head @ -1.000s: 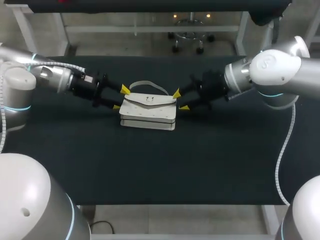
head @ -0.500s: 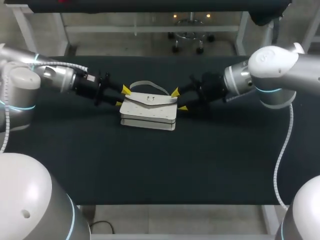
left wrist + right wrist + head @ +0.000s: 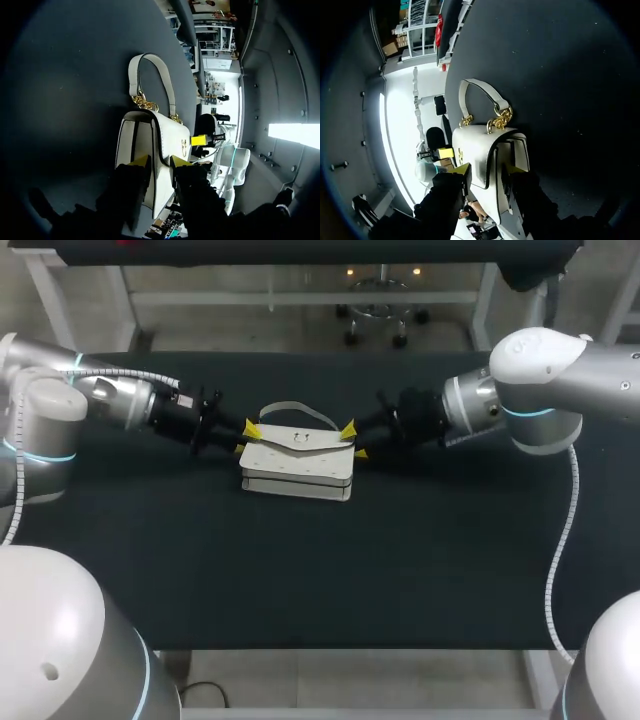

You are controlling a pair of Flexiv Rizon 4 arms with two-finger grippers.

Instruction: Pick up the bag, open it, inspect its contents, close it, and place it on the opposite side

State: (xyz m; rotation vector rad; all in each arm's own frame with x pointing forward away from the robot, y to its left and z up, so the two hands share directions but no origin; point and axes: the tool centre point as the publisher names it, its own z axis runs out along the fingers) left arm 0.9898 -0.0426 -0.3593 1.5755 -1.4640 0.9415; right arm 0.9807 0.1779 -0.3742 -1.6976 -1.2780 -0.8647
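A white handbag (image 3: 297, 458) with a gold clasp and chain links lies on the black table (image 3: 320, 570), its strap handle (image 3: 297, 408) arching over the far side. My left gripper (image 3: 247, 438) is at the bag's left end, its yellow tips pressed on either side of that end. In the left wrist view the bag (image 3: 167, 132) runs ahead from between the left gripper (image 3: 159, 162). My right gripper (image 3: 354, 440) clamps the bag's right end the same way. The right wrist view shows the flap edge of the bag (image 3: 475, 145) held in the right gripper (image 3: 487, 170).
Black cloth covers the whole table around the bag. Both arms lie low over the far half, coming in from left and right. The table's far edge (image 3: 320, 355) runs close behind the bag.
Both grippers have closed inward onto the bag's two ends, their yellow tips drawing together. The arms shifted slightly towards the bag. The bag has stayed in place.
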